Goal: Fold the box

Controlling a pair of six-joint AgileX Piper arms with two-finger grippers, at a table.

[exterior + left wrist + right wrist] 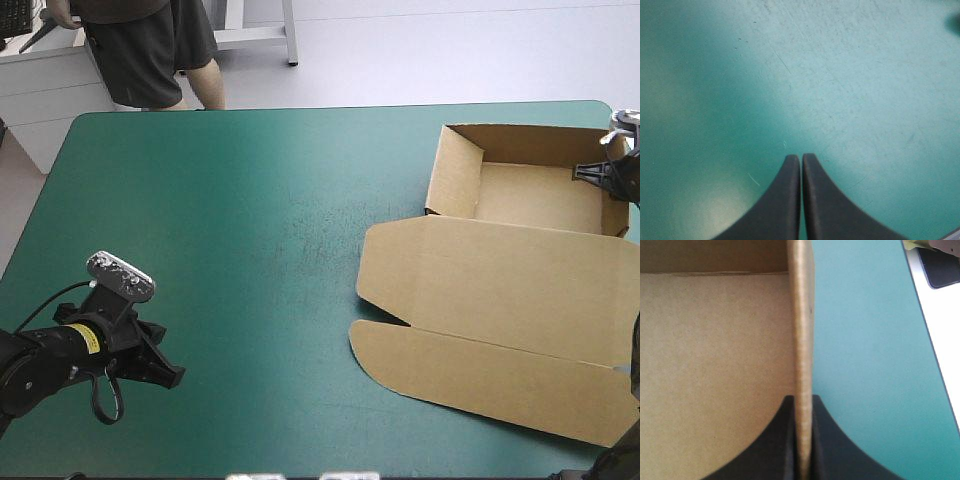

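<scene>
The right jaws clamp the upright side wall [802, 340] of the brown box [500, 280], an open tray with lid flat on the teal-green worktop [230, 250]; the left jaws, together, hang over bare worktop, well apart

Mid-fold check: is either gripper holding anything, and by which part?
The right gripper pinches the brown board box by its raised wall nearest the table's right edge. The left gripper is shut on nothing.
</scene>
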